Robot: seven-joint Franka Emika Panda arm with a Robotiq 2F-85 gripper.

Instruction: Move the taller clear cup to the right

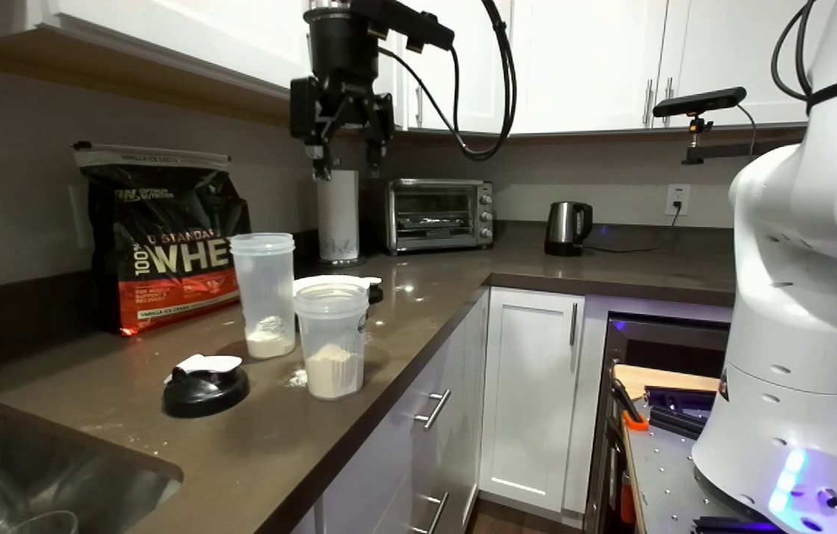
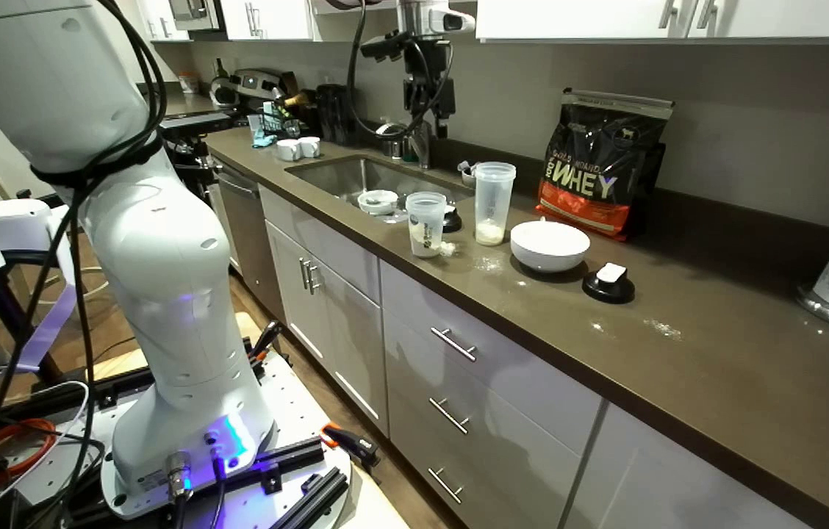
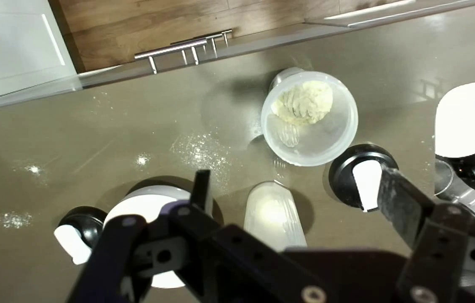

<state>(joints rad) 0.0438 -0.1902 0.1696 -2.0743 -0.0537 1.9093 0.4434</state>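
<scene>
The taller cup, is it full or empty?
Neither: the taller cup holds pale powder only at its bottom, seen through its wall in both exterior views.

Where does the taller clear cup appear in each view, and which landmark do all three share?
In an exterior view: the taller clear cup, left of centre, partly covering the whey bag.
In an exterior view: the taller clear cup, right of centre, left of the white bowl.
In the wrist view: the taller clear cup, below centre, partly hidden by the pincer.
Shared landmark: the shorter clear cup.
</scene>
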